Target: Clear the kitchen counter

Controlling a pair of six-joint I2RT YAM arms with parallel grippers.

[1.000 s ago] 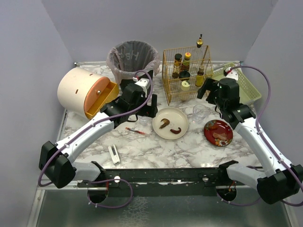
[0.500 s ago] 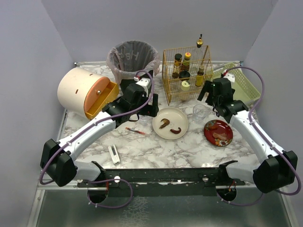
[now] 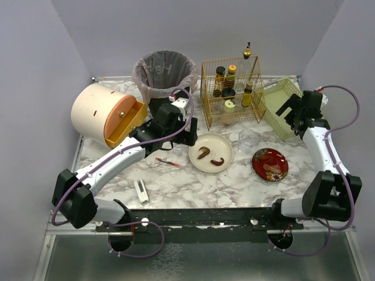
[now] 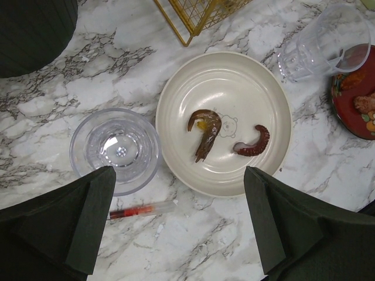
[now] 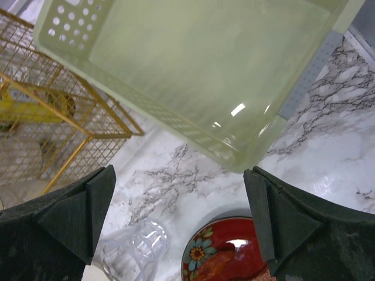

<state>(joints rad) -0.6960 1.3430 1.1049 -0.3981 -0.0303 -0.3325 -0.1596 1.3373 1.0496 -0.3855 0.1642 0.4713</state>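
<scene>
The kitchen counter is white marble. A cream plate holds a shrimp and an octopus piece. My left gripper is open and empty, hovering above the counter just left of that plate. Below it an upright clear cup stands next to a thin red-filled tube. My right gripper is open and empty at the near corner of the pale green basket. A second clear cup and a red plate with food lie below it.
A lined bin and a gold wire rack of bottles stand at the back. A round cream container with an orange drawer sits at the back left. A small white object lies near the front edge.
My right arm has swung right and back, from beside the wire rack to the green basket. My left gripper has stayed in place.
</scene>
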